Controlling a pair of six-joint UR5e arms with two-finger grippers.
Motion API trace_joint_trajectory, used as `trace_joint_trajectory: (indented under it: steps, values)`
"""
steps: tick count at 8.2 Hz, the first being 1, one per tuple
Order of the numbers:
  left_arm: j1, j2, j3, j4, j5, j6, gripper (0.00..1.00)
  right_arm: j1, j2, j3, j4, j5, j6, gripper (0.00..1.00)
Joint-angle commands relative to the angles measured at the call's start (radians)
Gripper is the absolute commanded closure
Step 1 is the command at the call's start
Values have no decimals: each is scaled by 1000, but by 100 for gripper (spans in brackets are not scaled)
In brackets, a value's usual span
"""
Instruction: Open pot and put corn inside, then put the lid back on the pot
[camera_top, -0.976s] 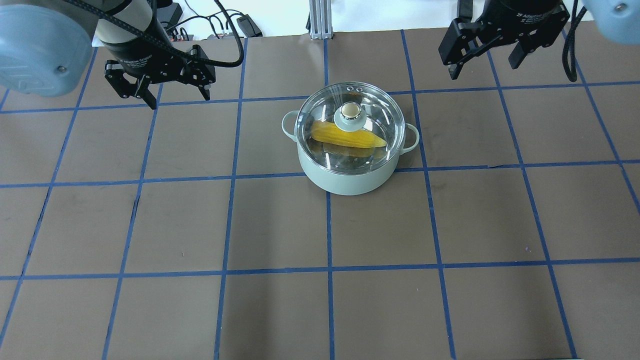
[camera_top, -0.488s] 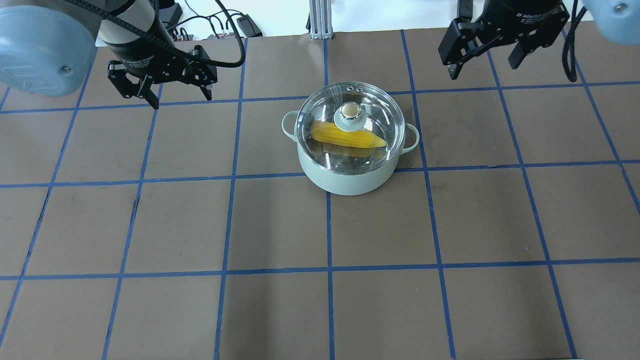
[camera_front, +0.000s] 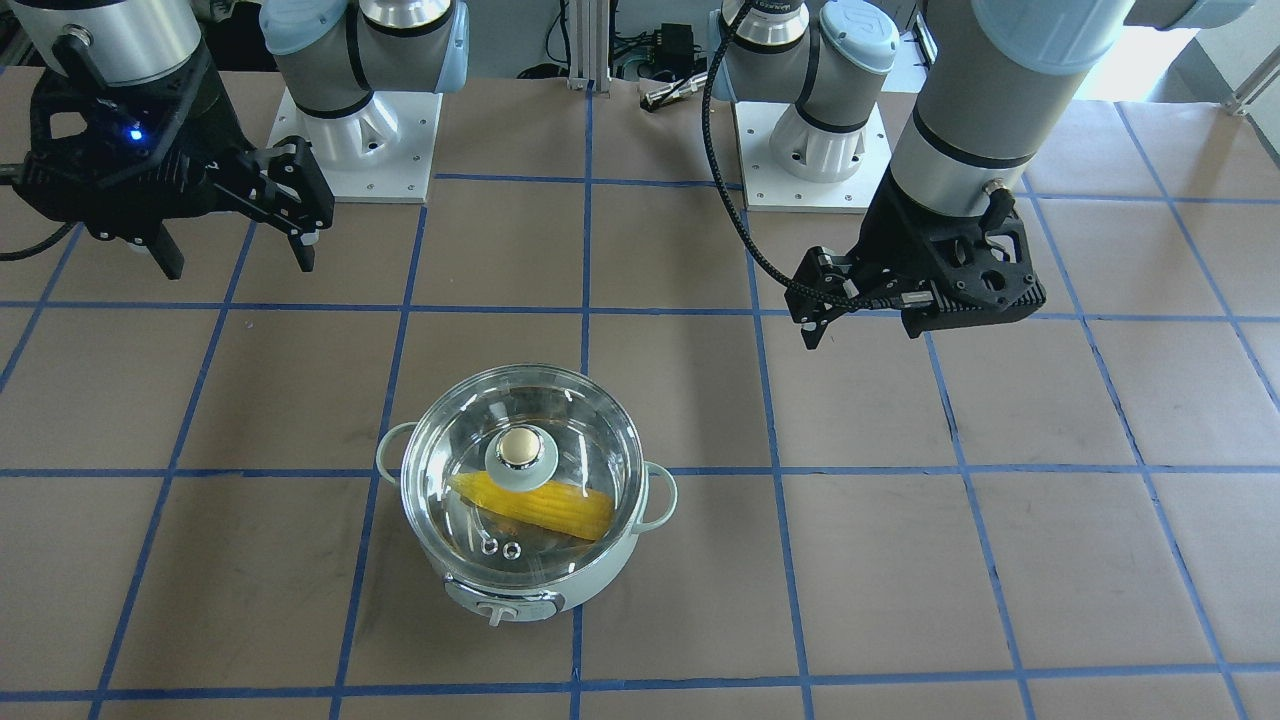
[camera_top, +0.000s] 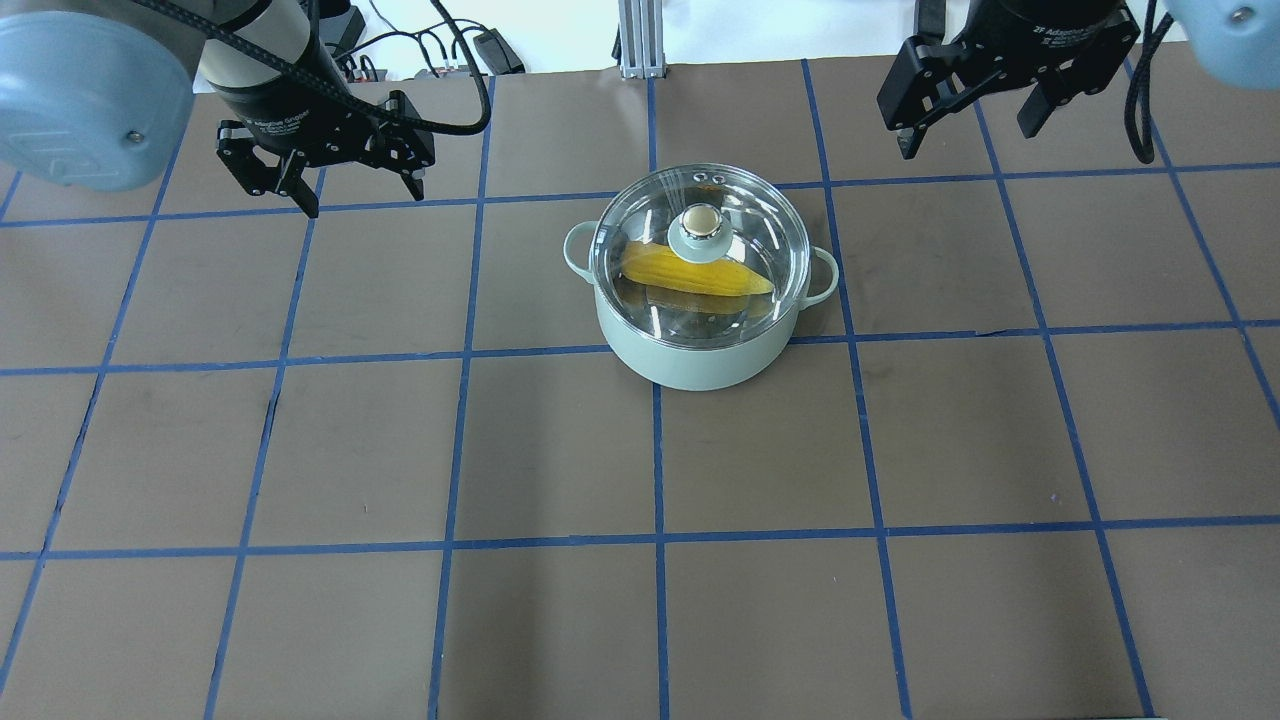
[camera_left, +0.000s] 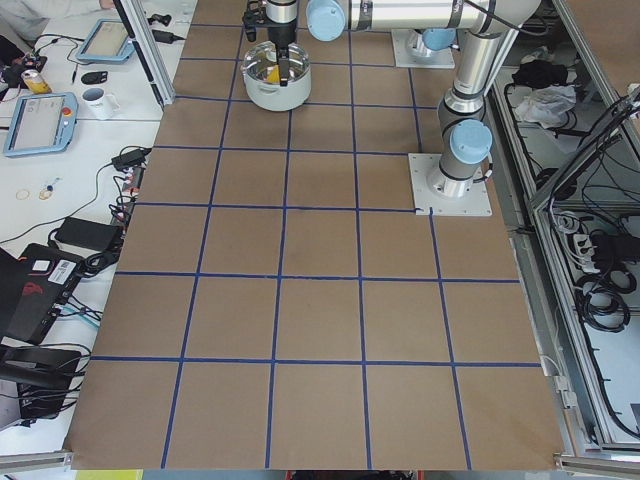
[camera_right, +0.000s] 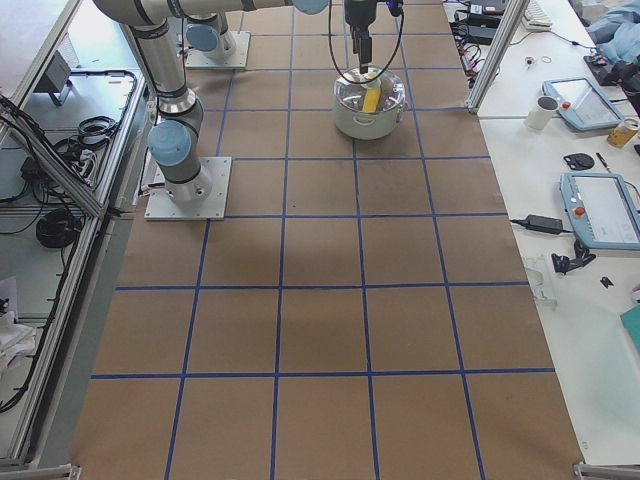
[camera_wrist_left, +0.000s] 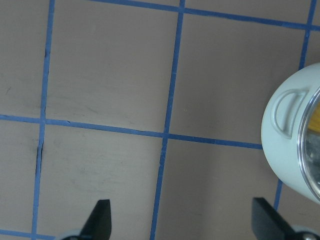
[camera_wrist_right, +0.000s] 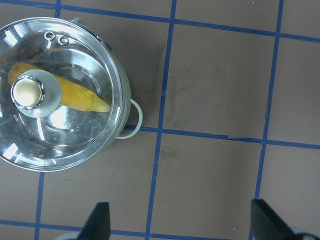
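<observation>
In the overhead view the pot (camera_top: 700, 355) sits at centre, lid (camera_top: 745, 222) seated, corn (camera_top: 700, 274) inside under the glass. The left gripper (camera_top: 360, 198), upper left, and right gripper (camera_top: 967, 140), upper right, hang spread and empty. Risk looks slight: a low arm sweep could clip the knob (camera_top: 702, 220), unseating the lid.

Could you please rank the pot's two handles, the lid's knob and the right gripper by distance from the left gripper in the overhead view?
From the left gripper:
1. Left handle, near side of the pot.
2. Knob, centre of the lid.
3. Right handle, pot's far side.
4. Right gripper, view's top right.
</observation>
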Motion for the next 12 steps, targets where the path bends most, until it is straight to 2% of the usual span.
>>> trace_joint_trajectory:
  steps: [1,12]
  values:
    - [3,0,0,0,7,0,0,0,0,0,-1,1,-1,0]
    - [2,-3,0,31,13,-3,0,0,0,0,-1,0,-4,0]
